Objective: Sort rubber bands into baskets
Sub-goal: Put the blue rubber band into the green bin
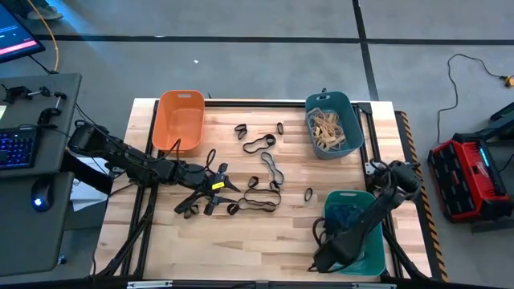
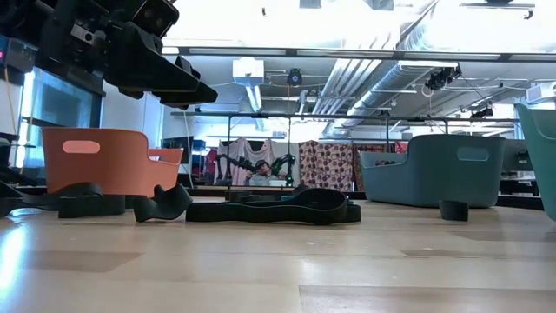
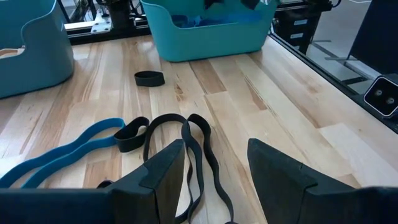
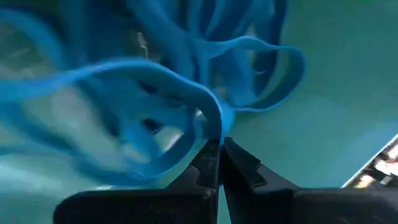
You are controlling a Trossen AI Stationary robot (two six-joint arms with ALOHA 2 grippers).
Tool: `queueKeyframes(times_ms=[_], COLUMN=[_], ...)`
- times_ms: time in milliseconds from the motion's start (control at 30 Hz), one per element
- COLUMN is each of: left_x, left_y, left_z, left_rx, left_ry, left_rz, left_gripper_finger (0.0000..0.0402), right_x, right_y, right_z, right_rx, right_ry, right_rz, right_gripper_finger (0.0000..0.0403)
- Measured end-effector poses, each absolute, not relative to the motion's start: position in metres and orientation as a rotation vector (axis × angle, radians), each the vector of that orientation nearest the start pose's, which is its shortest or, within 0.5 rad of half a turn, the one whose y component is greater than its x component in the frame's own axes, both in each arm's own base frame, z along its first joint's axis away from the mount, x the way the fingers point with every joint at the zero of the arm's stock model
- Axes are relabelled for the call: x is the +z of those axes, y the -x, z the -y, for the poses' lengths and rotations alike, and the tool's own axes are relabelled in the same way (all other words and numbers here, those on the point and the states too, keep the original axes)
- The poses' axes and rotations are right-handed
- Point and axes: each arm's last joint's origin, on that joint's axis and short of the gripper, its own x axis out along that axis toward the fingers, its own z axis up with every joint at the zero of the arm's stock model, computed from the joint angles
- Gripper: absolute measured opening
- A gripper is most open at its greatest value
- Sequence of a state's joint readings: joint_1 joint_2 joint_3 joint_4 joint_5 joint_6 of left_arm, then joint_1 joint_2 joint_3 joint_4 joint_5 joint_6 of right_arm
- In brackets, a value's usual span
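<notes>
Over table centre, left gripper point(image 1: 210, 186) jaws spread, empty, above black rubber bands point(image 1: 259, 202). Right gripper point(image 4: 219, 155) inside green basket point(image 1: 377, 257), jaws clenched beside blue bands point(image 4: 155, 93), grip unclear.

Two dark jointed arms; left hand point(image 1: 210, 191) black, yellow tag; right hand point(image 4: 219, 163) tapered black fingers.

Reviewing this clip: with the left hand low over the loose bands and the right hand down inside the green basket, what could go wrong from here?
The open left hand hangs over overlapping black bands beside a blue band; closing may catch several, mixing colours.

The shut right hand sits in the green basket, a blue loop against its fingertips. It might snag and lift out.
</notes>
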State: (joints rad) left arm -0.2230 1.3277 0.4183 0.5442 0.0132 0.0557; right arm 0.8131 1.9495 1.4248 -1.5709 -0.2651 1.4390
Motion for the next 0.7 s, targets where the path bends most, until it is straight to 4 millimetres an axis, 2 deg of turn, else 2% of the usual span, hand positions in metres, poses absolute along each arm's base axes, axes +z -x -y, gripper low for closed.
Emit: queueKeyframes(times_ms=[233, 500, 600, 700], left_x=[0.169, 0.169, 0.169, 0.169], left_y=[-0.238, -0.238, -0.238, -0.238], left_z=[0.055, 0.055, 0.054, 0.055], left_rx=[-0.243, -0.243, -0.243, -0.243], left_ry=[-0.091, -0.090, -0.090, -0.090], left_rz=[-0.358, -0.357, -0.357, -0.357], left_gripper_finger=[0.0170, 0.0170, 0.0170, 0.0170], right_x=[0.177, 0.176, 0.176, 0.176], right_y=[-0.196, -0.196, -0.196, -0.197], right_z=[-0.222, -0.222, -0.221, -0.220], right_rx=[-0.944, -0.942, -0.942, -0.945], right_ry=[-0.130, -0.100, -0.112, -0.121], right_rz=[-1.907, -1.874, -1.892, -1.897], right_gripper_finger=[0.0000, 0.0001, 0.0018, 0.0056])
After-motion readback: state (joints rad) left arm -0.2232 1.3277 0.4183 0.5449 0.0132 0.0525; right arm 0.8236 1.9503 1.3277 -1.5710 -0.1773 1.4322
